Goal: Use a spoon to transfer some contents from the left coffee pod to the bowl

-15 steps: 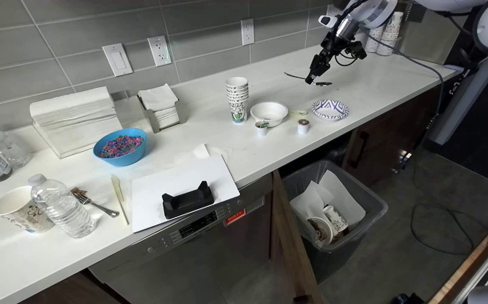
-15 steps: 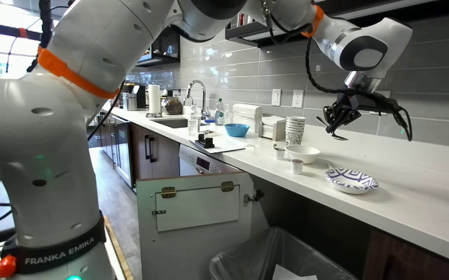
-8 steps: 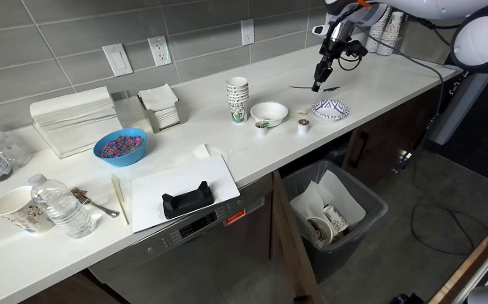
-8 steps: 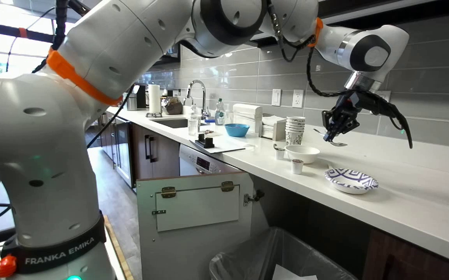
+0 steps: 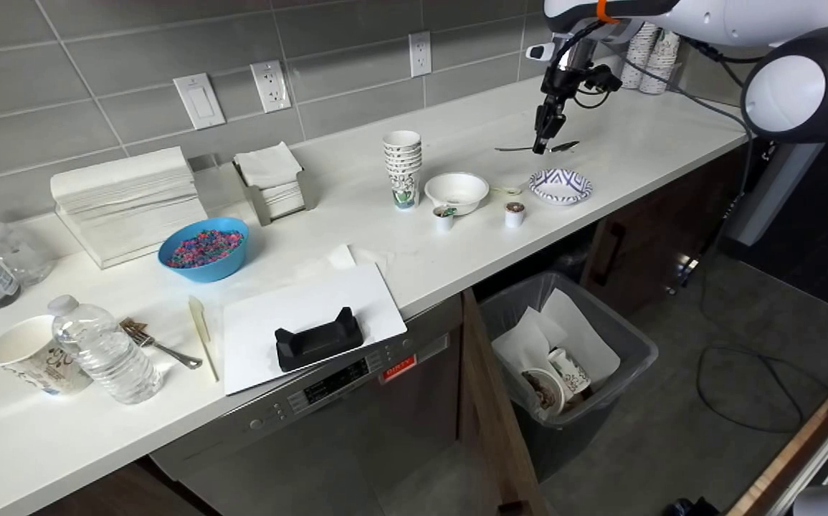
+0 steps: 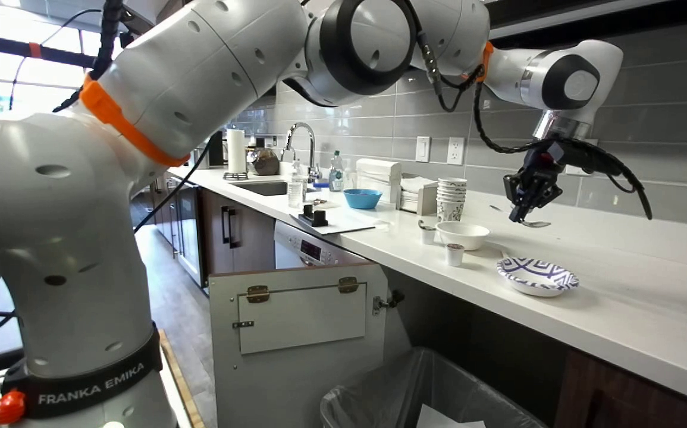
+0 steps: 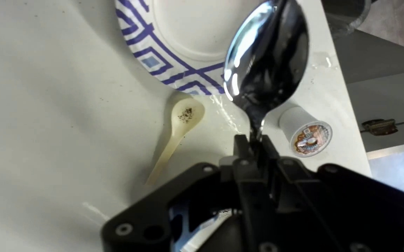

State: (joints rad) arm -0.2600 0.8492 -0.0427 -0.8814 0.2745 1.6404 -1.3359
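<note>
1. Spoon [image 7: 266, 56], metal and shiny, hangs above the counter [image 7: 58, 115], scoop foremost in the wrist view; dark reflections make it hard to tell whether the scoop bears anything.
2. Gripper [image 7: 256, 141] pinches it just behind the scoop, jaws narrow. The handle [image 5: 513, 149] is hidden behind the gripper in the wrist view but juts out on the far side in an exterior view.
3. White bowl [image 6: 463, 241] rests on the counter, apart from the spoon.
4. Left coffee pod [image 5: 443, 223] stands upright just beside the white bowl, overlapping its rim in an exterior view; whether they touch cannot be told. Its lid is curled up, the contents too small to make out.
5. Right coffee pod [image 7: 306, 134], a doughnut printed on its lid, stands near the counter's front edge.
6. Plastic spoon [image 7: 177, 135], cream-coloured, lies between the white bowl and the patterned paper bowl [image 7: 188, 75], dark specks in its scoop.
7. The patterned paper bowl is cut off by the top of the wrist view and partly covered by the metal scoop.
</note>
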